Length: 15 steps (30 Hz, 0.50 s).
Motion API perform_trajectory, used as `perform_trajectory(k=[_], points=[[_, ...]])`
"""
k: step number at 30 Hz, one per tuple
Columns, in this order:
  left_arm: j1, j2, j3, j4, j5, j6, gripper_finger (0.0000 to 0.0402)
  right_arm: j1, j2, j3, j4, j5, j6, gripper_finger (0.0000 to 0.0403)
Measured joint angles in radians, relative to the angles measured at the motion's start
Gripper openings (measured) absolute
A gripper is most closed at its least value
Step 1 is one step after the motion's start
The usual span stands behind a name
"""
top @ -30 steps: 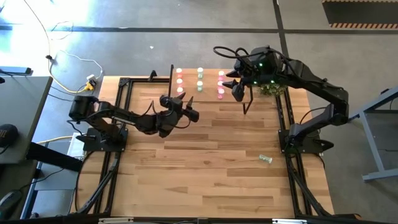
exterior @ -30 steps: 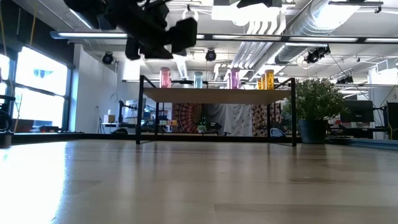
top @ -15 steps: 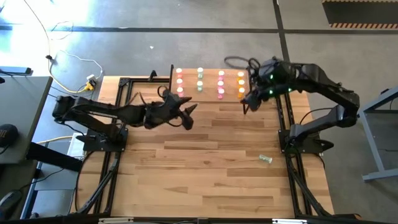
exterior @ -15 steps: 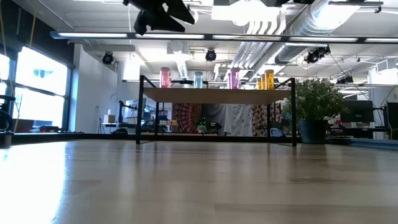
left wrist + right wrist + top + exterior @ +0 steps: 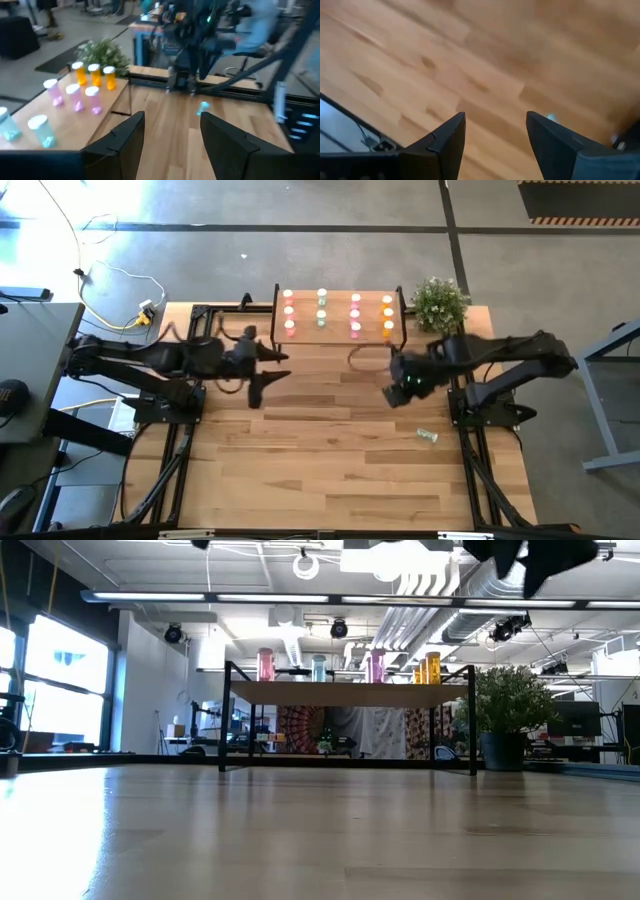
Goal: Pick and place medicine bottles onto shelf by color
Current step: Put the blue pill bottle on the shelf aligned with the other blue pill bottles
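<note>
Eleven medicine bottles [image 5: 321, 313] stand in colour columns on the shelf [image 5: 338, 337]; one green bottle [image 5: 428, 436] lies on the table [image 5: 330, 460] near the right arm's base. Left gripper [image 5: 262, 377] and right gripper [image 5: 395, 390] hover with fingers apart, holding nothing.

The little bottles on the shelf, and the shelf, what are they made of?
The medicine bottles look like see-through coloured plastic with matte white caps: light glows through their sides. The shelf looks like a pale wood board, plainly finished, on thin black legs, probably painted metal. From here, glass cannot be ruled out for the bottles.
</note>
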Motion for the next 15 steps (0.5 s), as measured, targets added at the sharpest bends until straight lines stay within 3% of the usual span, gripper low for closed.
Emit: perform_trajectory(k=[7,15], points=[[-0.010,-0.107,0.000,-0.047,0.001,-0.006,0.0184,0.120,0.000,-0.168,0.088,-0.089,0.200,0.0201],[-0.011,-0.123,0.000,-0.107,-0.002,0.013,0.0184,0.212,0.000,-0.306,0.109,-0.155,0.210,0.0201]])
